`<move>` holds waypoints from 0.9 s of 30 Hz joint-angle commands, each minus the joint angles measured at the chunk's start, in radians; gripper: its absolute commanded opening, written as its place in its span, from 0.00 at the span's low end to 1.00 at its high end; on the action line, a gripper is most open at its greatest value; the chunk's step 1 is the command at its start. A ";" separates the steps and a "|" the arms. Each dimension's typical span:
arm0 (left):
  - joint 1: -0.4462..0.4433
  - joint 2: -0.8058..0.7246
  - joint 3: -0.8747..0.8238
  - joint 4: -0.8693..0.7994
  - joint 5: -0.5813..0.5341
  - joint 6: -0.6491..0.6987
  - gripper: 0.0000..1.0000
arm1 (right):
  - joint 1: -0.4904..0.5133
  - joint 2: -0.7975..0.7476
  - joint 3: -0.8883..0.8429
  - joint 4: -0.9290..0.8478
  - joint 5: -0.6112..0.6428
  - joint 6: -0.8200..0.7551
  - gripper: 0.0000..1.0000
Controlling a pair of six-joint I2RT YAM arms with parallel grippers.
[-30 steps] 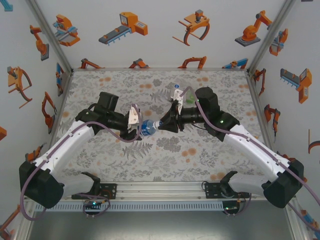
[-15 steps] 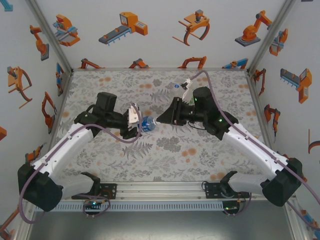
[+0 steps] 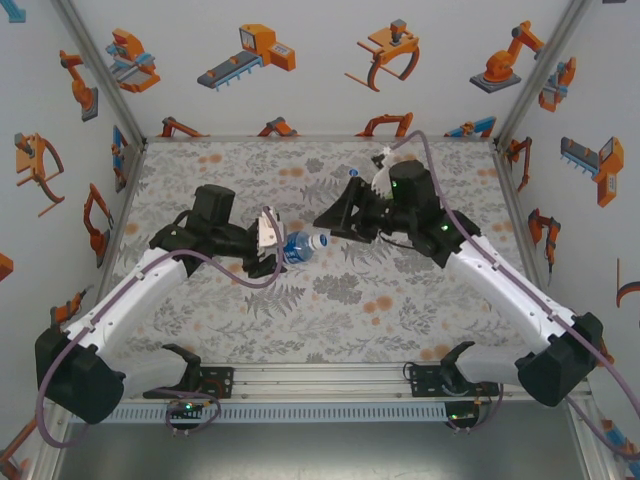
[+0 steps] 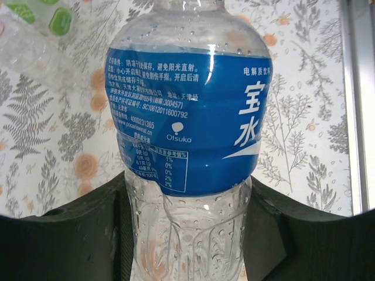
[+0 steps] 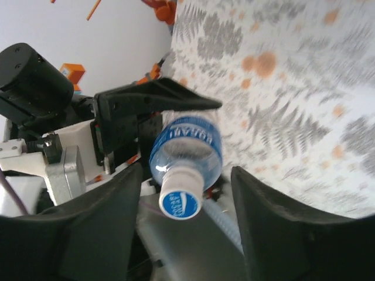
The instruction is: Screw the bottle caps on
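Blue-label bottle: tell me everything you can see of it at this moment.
The blue-label bottle is clear plastic with droplets inside and a blue wrap label printed in white Chinese text. It lies roughly level, clamped around its lower body between the left gripper's fingers. Its white cap, with a blue logo on top, sits on the neck and points towards the right gripper, whose open fingers stand either side without touching it. How tightly the cap is screwed on cannot be told.

High rear overview, two close wrist views, bottle common to all.
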 commanded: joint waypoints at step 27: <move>-0.002 0.007 0.039 -0.033 0.114 0.033 0.00 | 0.017 -0.017 -0.011 0.005 -0.547 -1.522 0.52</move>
